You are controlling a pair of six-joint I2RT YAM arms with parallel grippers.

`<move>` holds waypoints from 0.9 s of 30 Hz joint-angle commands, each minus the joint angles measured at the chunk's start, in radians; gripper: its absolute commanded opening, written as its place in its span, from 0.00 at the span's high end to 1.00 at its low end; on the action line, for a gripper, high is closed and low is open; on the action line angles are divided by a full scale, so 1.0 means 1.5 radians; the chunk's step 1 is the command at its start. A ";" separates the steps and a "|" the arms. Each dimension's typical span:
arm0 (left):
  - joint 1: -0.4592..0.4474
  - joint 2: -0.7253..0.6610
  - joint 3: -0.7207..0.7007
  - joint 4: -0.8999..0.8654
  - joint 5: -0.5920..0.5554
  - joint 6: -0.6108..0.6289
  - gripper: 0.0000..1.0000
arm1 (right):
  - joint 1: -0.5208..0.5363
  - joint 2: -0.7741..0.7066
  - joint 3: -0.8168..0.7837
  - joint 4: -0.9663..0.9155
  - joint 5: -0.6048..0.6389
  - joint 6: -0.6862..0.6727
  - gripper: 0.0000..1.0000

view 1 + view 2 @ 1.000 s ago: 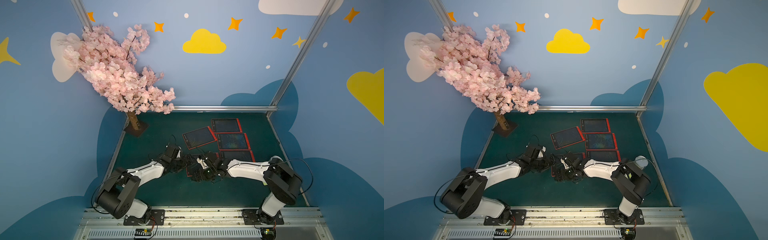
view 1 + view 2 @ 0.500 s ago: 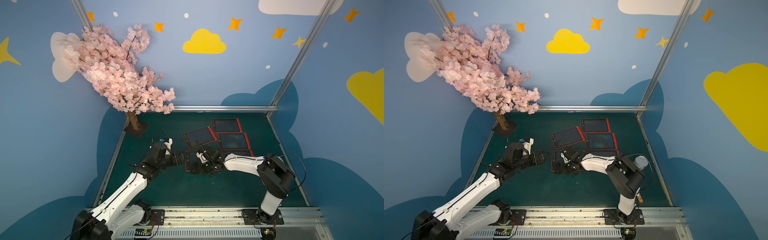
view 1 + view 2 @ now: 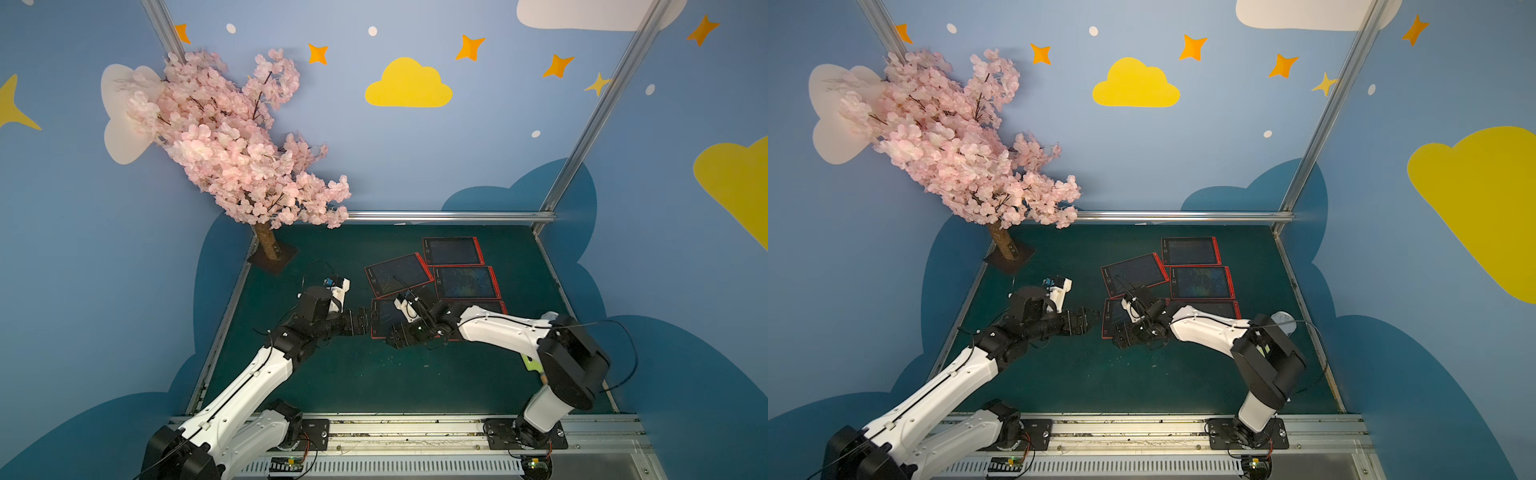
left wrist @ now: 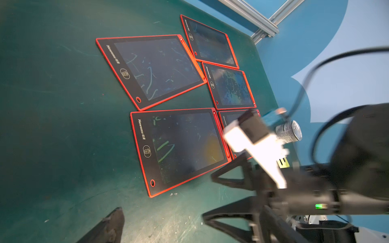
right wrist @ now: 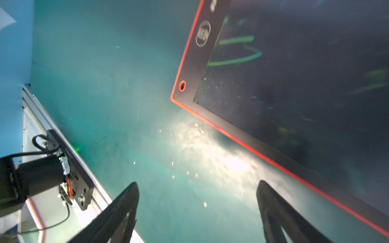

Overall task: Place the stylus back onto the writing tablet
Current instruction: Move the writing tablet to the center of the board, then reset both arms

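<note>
The left gripper and right gripper are held wide open, empty, beside the nearest writing tablet. The slim red stylus is seen along its edge, apparently seated; light, stiff and slippery, it is judged best pinched mid-shaft.

"Newsmy" on writing tablet, beside trash-bin icon.
</note>
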 commanded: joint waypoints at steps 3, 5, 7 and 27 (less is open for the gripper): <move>0.003 -0.008 0.017 0.015 -0.028 0.051 0.01 | -0.026 -0.111 -0.028 -0.069 0.083 -0.034 0.13; 0.002 -0.009 0.009 0.028 -0.043 0.059 0.01 | -0.034 -0.145 -0.028 -0.093 0.125 -0.032 0.12; 0.002 -0.012 0.005 0.034 -0.064 0.070 0.01 | -0.039 -0.187 -0.037 -0.101 0.169 -0.026 0.11; 0.051 0.057 -0.001 0.063 -0.175 0.092 0.01 | -0.224 -0.424 -0.237 0.166 0.408 -0.217 0.07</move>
